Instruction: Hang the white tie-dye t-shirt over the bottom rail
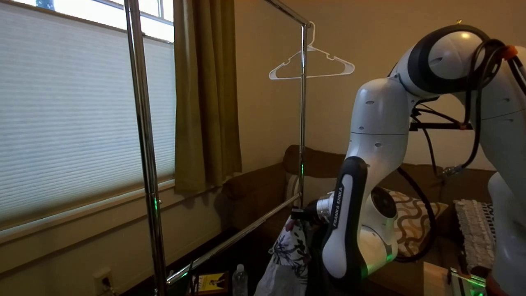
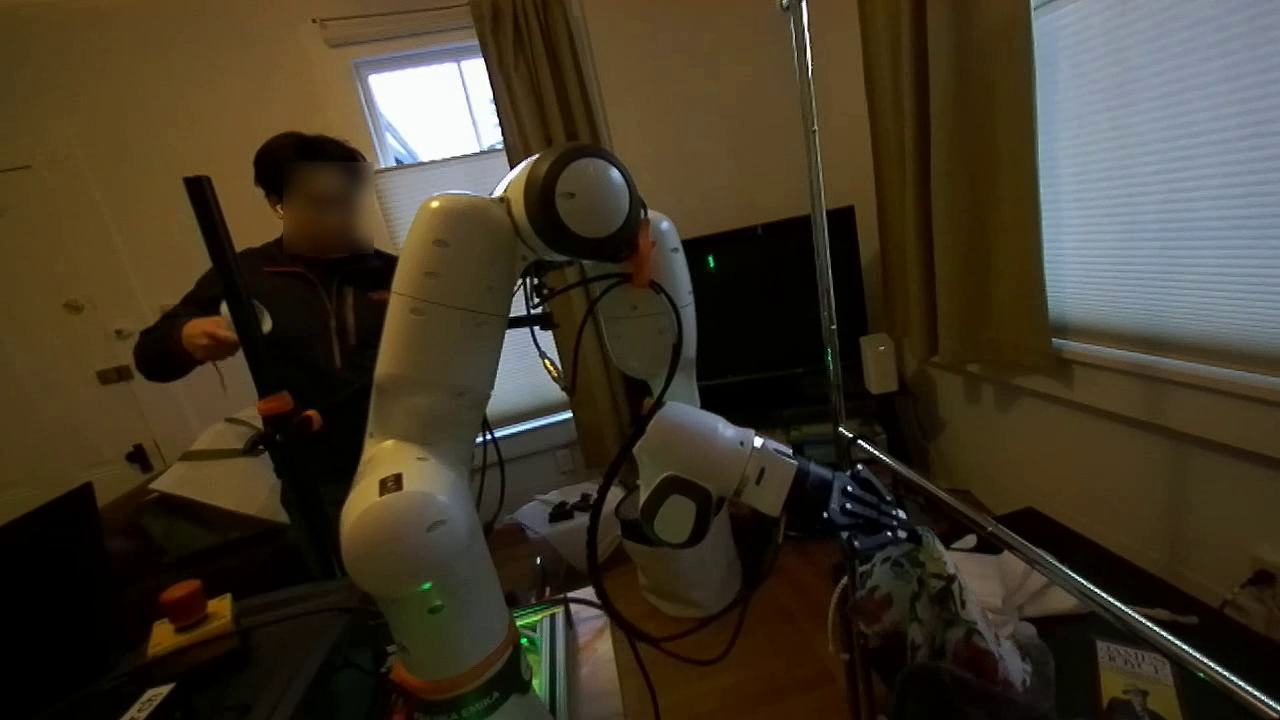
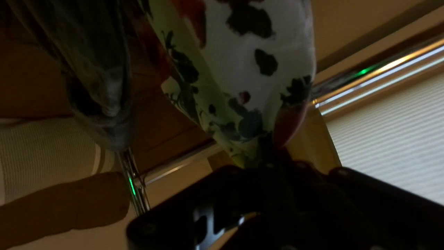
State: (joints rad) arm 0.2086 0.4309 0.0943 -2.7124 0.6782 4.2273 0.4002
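The task's white t-shirt appears as a white cloth with dark leaf and red flower print (image 1: 289, 246), rather than tie-dye. It hangs bunched below my gripper (image 1: 296, 214). The cloth also shows in an exterior view (image 2: 935, 610) and in the wrist view (image 3: 256, 69). My gripper (image 2: 890, 530) is shut on its top end; the dark fingers (image 3: 265, 165) meet around it. The bottom rail (image 1: 242, 233) is a chrome bar, also seen in an exterior view (image 2: 1060, 572). The gripper is beside the rail's far end. In the wrist view a chrome bar (image 3: 378, 71) passes behind the cloth.
Chrome rack posts (image 1: 144, 123) (image 1: 303, 123) stand at both rail ends. A white hanger (image 1: 312, 76) hangs from the top bar. A yellow book (image 1: 211, 283) and a bottle (image 1: 240, 281) lie below the rail. A grey cloth (image 3: 100, 69) hangs nearby. A person (image 2: 320, 280) stands behind.
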